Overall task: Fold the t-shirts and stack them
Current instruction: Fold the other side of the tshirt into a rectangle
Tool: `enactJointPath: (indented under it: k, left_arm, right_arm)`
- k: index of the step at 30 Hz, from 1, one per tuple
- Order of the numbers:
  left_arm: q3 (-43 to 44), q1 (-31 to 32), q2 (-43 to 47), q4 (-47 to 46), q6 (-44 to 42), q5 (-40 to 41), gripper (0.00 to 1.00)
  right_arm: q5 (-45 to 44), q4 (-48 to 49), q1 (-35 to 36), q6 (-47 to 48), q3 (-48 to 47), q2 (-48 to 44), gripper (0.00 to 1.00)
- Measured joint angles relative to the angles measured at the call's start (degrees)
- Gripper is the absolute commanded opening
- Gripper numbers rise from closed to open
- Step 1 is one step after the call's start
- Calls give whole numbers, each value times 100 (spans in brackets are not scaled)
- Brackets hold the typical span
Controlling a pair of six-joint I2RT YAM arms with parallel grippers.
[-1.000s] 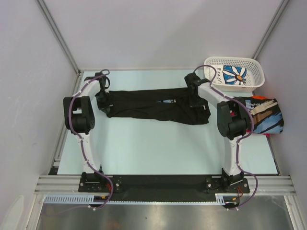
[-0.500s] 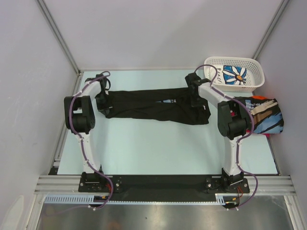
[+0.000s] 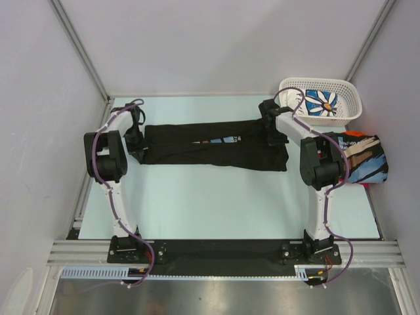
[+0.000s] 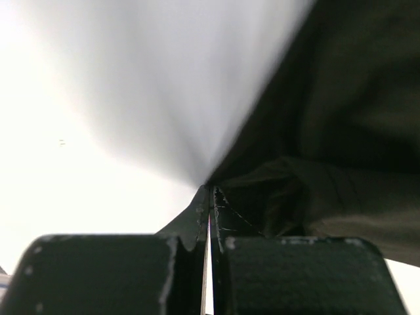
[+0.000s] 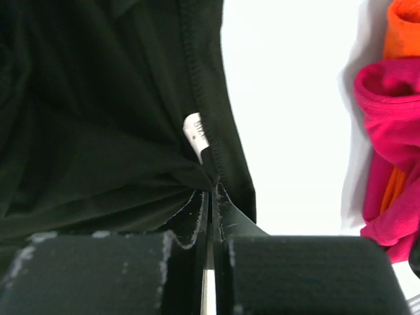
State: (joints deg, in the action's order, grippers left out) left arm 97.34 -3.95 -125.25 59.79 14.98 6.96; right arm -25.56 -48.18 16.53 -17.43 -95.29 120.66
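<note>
Your basket [image 3: 352,97] in the far right corner of the table [image 3: 216,203] is holding the daisy shirt [image 3: 320,102]. Your left end effector [image 4: 210,197] and right end effector [image 5: 211,187] are pinching fully closed on the ends of the black shirt [image 3: 210,149].

The left gripper [image 4: 210,197] and the right gripper [image 5: 211,187] have each moved a little farther outward, the left one to its own left and the right one to its own right. The black t-shirt [image 3: 210,151] stretched between the 2 claws hung slack and slanted 1 second ago. It now runs tauter and straighter from one claw to the other.
</note>
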Motion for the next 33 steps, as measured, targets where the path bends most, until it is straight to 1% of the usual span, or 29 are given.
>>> enactJointPath:
  k: [6, 11, 12, 13, 14, 15, 16, 17, 18, 19, 20, 21, 22, 25, 26, 27, 30, 31, 32, 33]
  left_arm:
    - [0, -352, -39, 146, 0, 186, 0]
    - [-68, -485, -22, 164, -4, 317, 0]
    - [-96, -490, 2, 151, -4, 323, 0]
    - [-125, -492, 22, 131, -4, 323, 0]
    - [-151, -494, 55, 107, -4, 317, 13]
    - [-197, -501, 90, 70, -7, 304, 36]
    - [-236, -507, 129, 57, -33, 286, 59]
    - [-280, -522, 170, 46, -72, 236, 94]
    - [-313, -542, 236, 48, -81, 166, 100]
    - [-348, -557, 323, 22, -96, 92, 100]
    - [-369, -568, 433, 2, -101, -20, 100]
    - [-378, -575, 555, -28, -109, -120, 100]
    - [-385, -584, 706, -79, -116, -205, 100]
    - [-391, -588, 1187, -247, -157, -601, 98]
    - [-391, -588, 1333, -304, -166, -756, 92]
    - [-393, -581, 1458, -369, -190, -916, 89]
    - [-433, -551, 1626, -509, -251, -1290, 70]
    - [-472, -527, 1631, -553, -280, -1401, 59]
    - [-520, -496, 1626, -573, -310, -1491, 55]
    - [-577, -450, 1617, -573, -323, -1545, 54]
  right_arm:
    - [-212, -35, -15, -72, 0, 114, 0]
    - [-315, -44, -22, -96, -11, 210, 0]
    - [-317, -81, -26, -96, -59, 256, 2]
    - [-315, -87, -31, -96, -98, 297, 6]
    - [-317, -94, -33, -96, -142, 337, 8]
    - [-317, -98, -33, -96, -168, 352, 10]
    - [-315, -107, -35, -98, -168, 354, 16]
    - [-315, -118, -35, -101, -173, 350, 22]
    - [-313, -111, -35, -111, -177, 341, 28]
    - [-313, -109, -37, -118, -177, 330, 35]
    - [-310, -111, -39, -109, -175, 313, 38]
    - [-306, -107, -44, -120, -175, 275, 51]
    - [-304, -92, -48, -116, -170, 219, 53]
    - [-280, -31, -55, -101, -168, -39, 55]
    - [-264, 11, -57, -94, -168, -155, 55]
    - [-260, 59, -61, -90, -168, -273, 55]
    - [-256, 114, -63, -79, -262, -487, 55]
    - [-254, 129, -63, -74, -354, -498, 55]
    - [-247, 151, -63, -74, -420, -496, 55]
    - [-245, 164, -63, -72, -444, -496, 55]
